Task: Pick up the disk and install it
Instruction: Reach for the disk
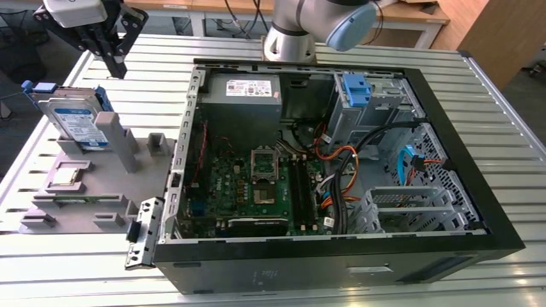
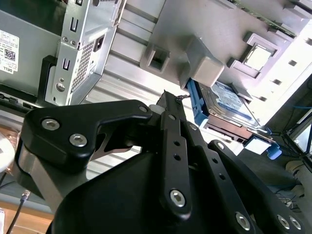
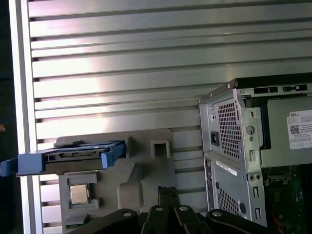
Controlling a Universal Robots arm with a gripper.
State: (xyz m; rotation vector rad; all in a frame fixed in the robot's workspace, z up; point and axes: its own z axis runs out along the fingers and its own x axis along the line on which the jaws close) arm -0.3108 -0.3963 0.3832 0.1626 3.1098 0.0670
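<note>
The disk [image 1: 79, 121] is a silver drive with a white-and-blue label in a blue frame. It stands on edge in a slot of the grey holder [image 1: 102, 192] at the exterior view's left. In both wrist views the disk [image 2: 225, 101] [image 3: 63, 158] shows edge-on or partly behind a grey post. My gripper [image 1: 114, 69] hangs above the slatted table, a little beyond the disk and apart from it. Its black fingers [image 3: 168, 194] are pressed together, shut, with nothing between them, and their tips [image 2: 169, 97] point down toward the holder.
An open computer case [image 1: 341, 160] lies to the right of the holder, its metal corner [image 3: 234, 146] close to my gripper. A blue bracket [image 1: 356, 89] sits in the case's drive bay. A small square chip [image 1: 68, 176] rests on the holder. The arm's base [image 1: 290, 38] stands behind the case.
</note>
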